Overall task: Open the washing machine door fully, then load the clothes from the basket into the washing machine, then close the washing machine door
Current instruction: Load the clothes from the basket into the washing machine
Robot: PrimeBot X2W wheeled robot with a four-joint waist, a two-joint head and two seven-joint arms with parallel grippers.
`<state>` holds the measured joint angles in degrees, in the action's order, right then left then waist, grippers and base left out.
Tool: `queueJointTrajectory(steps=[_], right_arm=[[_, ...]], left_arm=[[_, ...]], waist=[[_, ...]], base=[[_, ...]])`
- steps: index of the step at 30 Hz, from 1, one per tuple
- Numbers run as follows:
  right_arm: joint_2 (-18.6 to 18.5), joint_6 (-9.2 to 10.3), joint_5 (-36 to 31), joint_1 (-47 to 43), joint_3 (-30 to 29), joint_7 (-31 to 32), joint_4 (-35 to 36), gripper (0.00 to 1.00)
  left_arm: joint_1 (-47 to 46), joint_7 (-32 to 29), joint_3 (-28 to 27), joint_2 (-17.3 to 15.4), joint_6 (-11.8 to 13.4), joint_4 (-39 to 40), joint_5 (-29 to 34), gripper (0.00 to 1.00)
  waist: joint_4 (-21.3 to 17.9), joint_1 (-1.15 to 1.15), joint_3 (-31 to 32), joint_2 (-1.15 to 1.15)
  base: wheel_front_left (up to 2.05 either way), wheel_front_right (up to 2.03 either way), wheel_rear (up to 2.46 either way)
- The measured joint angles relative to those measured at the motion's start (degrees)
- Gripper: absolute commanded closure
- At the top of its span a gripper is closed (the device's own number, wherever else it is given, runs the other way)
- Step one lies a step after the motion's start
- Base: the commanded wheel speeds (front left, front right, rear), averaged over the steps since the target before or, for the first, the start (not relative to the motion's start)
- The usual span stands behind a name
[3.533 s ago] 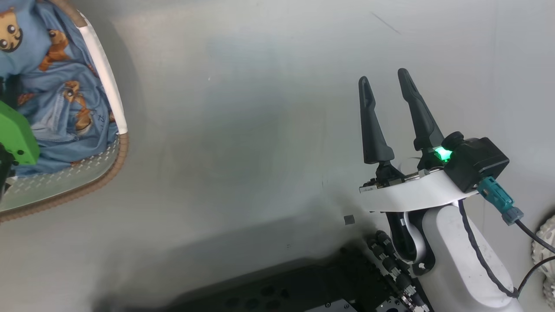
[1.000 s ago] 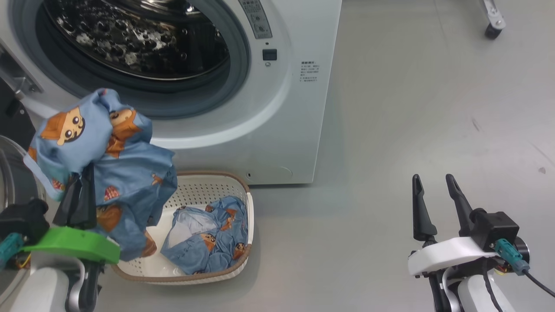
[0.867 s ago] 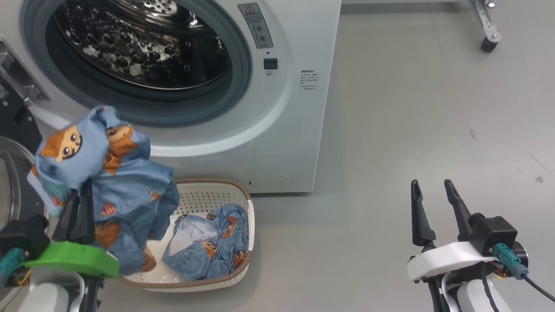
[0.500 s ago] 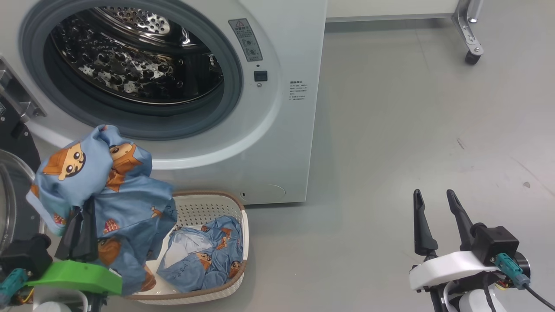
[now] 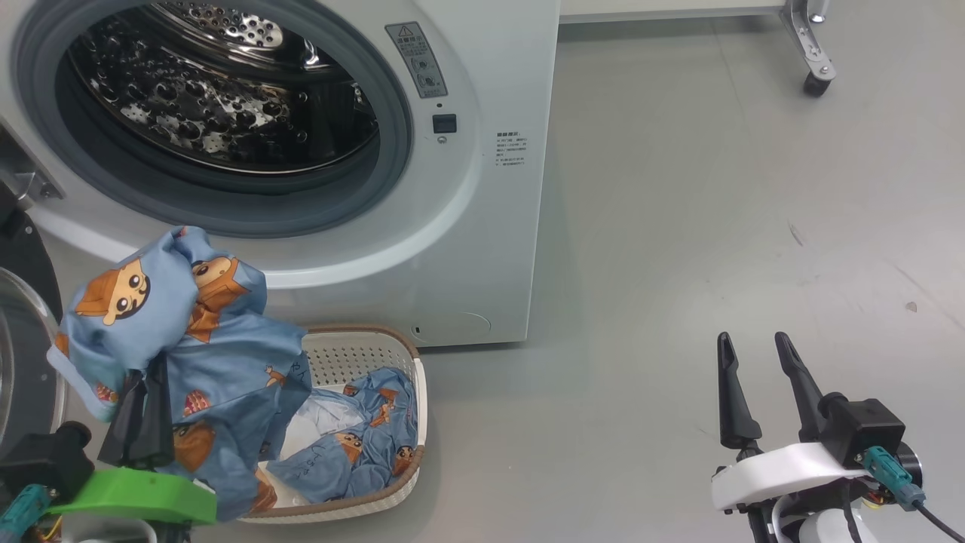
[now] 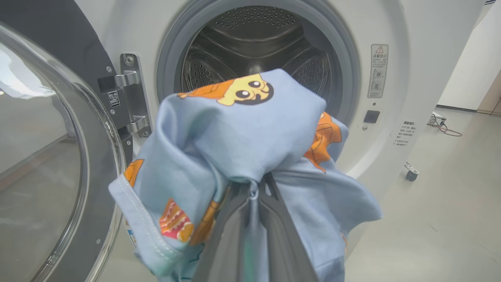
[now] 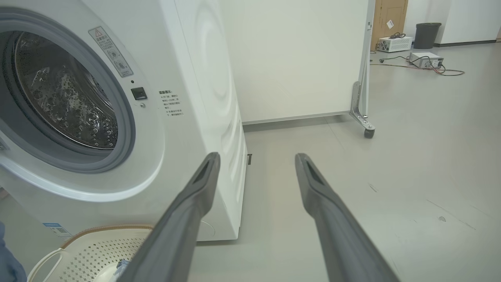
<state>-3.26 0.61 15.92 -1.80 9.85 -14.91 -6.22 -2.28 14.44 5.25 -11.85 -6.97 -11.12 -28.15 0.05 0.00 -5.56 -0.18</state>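
Note:
The washing machine (image 5: 482, 226) stands with its steel drum (image 5: 219, 98) exposed. Its door (image 6: 47, 156) is swung open to the left, glass bowl and hinge in the left wrist view. My left gripper (image 6: 256, 181) is shut on a light blue cartoon-print garment (image 5: 173, 332), held up in front of the drum mouth and above the basket (image 5: 354, 362). More of the clothes (image 5: 354, 445) lie in the basket on the floor before the machine. My right gripper (image 5: 752, 338) stands open with nothing in it over bare floor to the right.
A white partition on a metal caster foot (image 7: 368, 131) stands behind and right of the machine. Far off on the floor are electronics boxes with cables (image 7: 426, 58) and a dark bin (image 7: 426, 35). Grey floor stretches to the right.
The head camera has swung up from the basket and floor to the machine. Over the last second the garment stays pinched in my left gripper, and the right gripper has stayed open.

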Motion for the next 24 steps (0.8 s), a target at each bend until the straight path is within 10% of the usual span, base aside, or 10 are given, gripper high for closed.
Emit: queueJointTrajectory(steps=[24], right_arm=[[0.15,0.03,-1.62,0.20,2.58,0.00,2.44,0.00]], left_arm=[[-9.64,0.00,-2.72,-0.08,0.00,1.66,0.22,1.00]], waist=[[-2.73,0.00,-11.91,0.00]], base=[[0.00,0.00,0.00]])
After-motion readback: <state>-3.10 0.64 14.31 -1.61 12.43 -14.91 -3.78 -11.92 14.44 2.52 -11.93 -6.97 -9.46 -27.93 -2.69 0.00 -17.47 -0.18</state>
